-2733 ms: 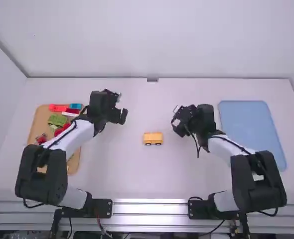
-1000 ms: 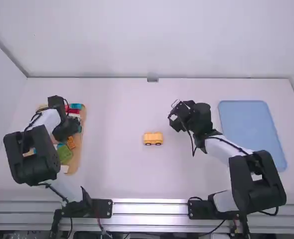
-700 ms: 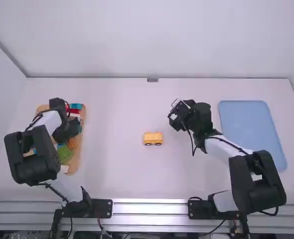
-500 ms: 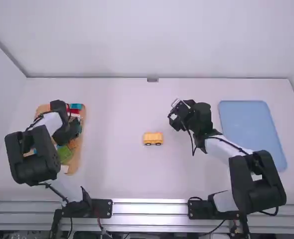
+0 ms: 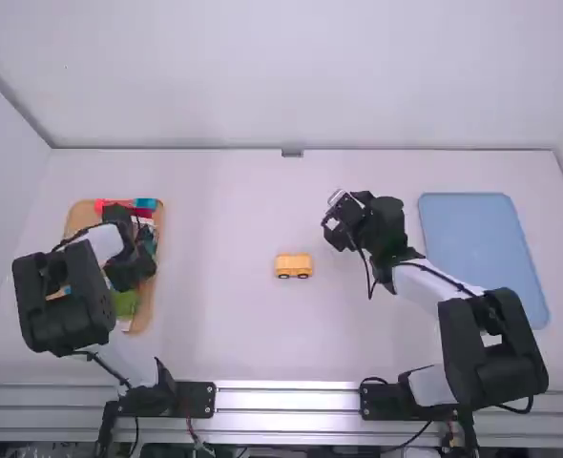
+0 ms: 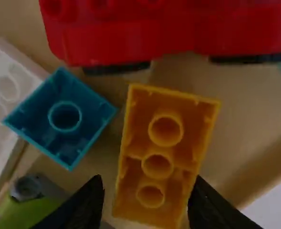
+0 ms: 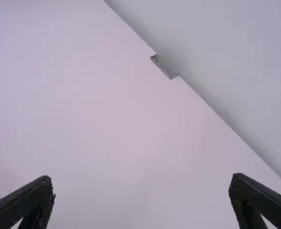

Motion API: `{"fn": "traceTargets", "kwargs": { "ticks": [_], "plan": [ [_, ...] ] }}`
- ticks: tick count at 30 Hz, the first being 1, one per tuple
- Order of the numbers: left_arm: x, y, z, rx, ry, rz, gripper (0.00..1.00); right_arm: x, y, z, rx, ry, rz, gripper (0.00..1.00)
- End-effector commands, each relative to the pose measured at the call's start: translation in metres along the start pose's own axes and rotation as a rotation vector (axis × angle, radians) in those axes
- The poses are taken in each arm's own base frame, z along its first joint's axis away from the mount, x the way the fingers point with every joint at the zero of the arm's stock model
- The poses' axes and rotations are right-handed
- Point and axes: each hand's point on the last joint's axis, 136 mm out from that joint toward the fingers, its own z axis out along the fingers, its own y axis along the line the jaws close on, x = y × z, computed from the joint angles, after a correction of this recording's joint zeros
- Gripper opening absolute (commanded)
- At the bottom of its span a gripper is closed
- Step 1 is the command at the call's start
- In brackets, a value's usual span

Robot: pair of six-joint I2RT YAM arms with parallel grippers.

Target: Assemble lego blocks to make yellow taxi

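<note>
Over the tan tray (image 5: pixel 78 219), my open left fingers (image 6: pixel 89 202) straddle an orange block (image 6: pixel 157 165), likely to grip its sides, my right fingers (image 7: pixel 31 198) parted well away.

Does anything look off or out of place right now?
One thing: in the tan tray, the orange-yellow block between the tips of the open left end effector lies upside down, hollow underside showing, like the teal block near it. It may need flipping. The yellow wheeled piece stands upright on its wheels.

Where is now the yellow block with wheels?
In the high view, the yellow wheeled block stands on the table's middle, left of the right gripper.
</note>
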Motion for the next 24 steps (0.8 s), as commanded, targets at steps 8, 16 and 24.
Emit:
{"fn": "traceTargets", "kwargs": {
  "ticks": [8,16,24],
  "plan": [
    [-0.003,-0.002,0.011,0.020,-0.040,0.018,0.33,-0.009,0.005,-0.001,-0.012,-0.021,-0.005,0.98],
    [-0.015,-0.009,0.006,0.049,-0.094,0.054,0.25,-0.014,0.012,0.001,-0.025,-0.030,-0.017,0.98],
    [-0.035,-0.027,-0.059,0.221,-0.249,0.096,0.14,-0.040,0.039,-0.004,-0.184,-0.167,-0.024,0.98]
  ]
}}
